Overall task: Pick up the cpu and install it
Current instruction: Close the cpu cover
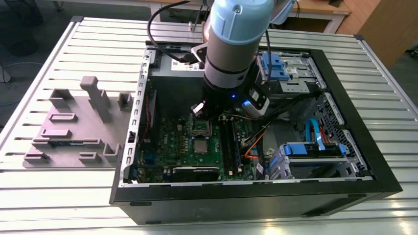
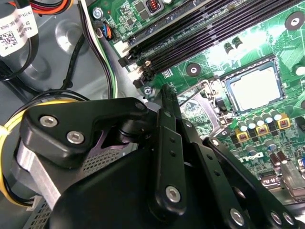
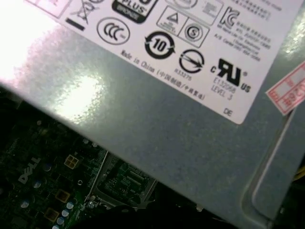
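Note:
The cpu is a pale silver square lying flat in its socket on the green board inside the open computer case. In the second wrist view the cpu lies bare, and nothing touches it. Beside it stands the socket's silver metal frame, hinged open; that frame also appears in the first wrist view. My gripper hangs low in the case just past the frame, a short way from the cpu. Its black linkage fills the foreground of the second wrist view. I see nothing held in it.
The grey power supply sits close to the wrist. Black memory slots run beside the socket. Loose cables, blue drive brackets and a drive cage crowd the case. A grey parts fixture sits outside on the slatted table.

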`<state>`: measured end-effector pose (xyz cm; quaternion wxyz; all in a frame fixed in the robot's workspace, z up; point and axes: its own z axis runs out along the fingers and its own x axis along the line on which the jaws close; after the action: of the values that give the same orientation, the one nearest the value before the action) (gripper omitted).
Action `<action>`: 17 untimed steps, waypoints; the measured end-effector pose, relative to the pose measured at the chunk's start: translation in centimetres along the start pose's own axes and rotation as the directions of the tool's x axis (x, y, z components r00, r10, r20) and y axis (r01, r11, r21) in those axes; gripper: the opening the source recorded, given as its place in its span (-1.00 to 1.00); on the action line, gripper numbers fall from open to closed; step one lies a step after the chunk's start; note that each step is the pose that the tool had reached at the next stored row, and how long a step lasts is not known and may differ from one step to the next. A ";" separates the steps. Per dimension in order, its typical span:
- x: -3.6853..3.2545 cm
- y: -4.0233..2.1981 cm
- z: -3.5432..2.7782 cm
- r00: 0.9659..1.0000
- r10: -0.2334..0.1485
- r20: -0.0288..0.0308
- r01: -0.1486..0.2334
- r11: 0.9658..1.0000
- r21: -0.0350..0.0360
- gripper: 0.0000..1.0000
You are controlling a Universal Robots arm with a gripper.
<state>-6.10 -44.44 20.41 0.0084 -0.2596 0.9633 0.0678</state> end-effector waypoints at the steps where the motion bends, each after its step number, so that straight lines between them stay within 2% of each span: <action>1: 0.01 -0.02 -0.05 1.000 -0.001 0.000 0.001 1.000 0.000 -0.79; 8: 0.08 -0.14 -0.32 1.000 -0.004 0.000 0.004 1.000 -0.001 -0.79; 17: 0.10 -0.17 -0.36 1.000 -0.009 -0.001 0.009 1.000 -0.001 -0.79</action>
<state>-6.09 -44.69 20.74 0.0081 -0.2640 0.9621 0.0680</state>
